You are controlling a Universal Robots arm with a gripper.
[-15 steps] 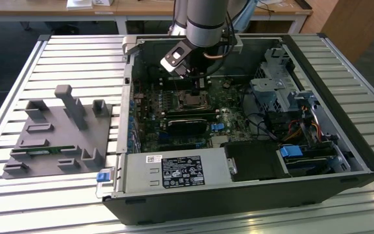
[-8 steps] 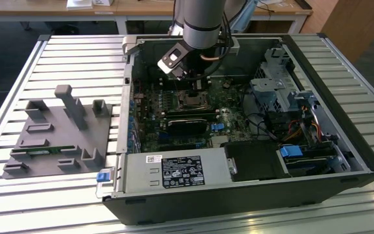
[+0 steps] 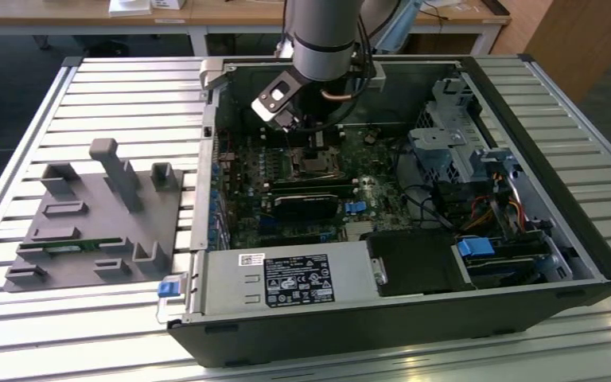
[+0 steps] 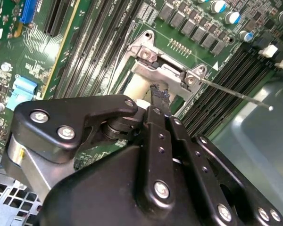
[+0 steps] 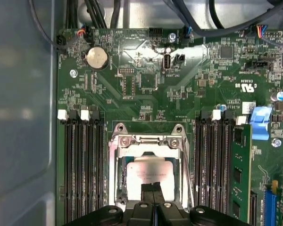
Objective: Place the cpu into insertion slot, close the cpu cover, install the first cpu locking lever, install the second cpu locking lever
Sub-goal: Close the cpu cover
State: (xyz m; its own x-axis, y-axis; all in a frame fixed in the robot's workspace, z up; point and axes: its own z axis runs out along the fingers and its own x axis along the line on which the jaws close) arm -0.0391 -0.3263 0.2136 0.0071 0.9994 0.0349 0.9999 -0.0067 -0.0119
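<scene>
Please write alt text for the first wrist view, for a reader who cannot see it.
The black hand hangs with its tips together over the cpu, which lies in the silver-rimmed insertion slot on a green motherboard, between banks of black memory slots.

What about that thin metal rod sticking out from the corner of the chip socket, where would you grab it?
Probably near the locking lever's free end, pinched across from above: it is a thin straight rod, and that end juts past the insertion slot over the memory slots.
</scene>
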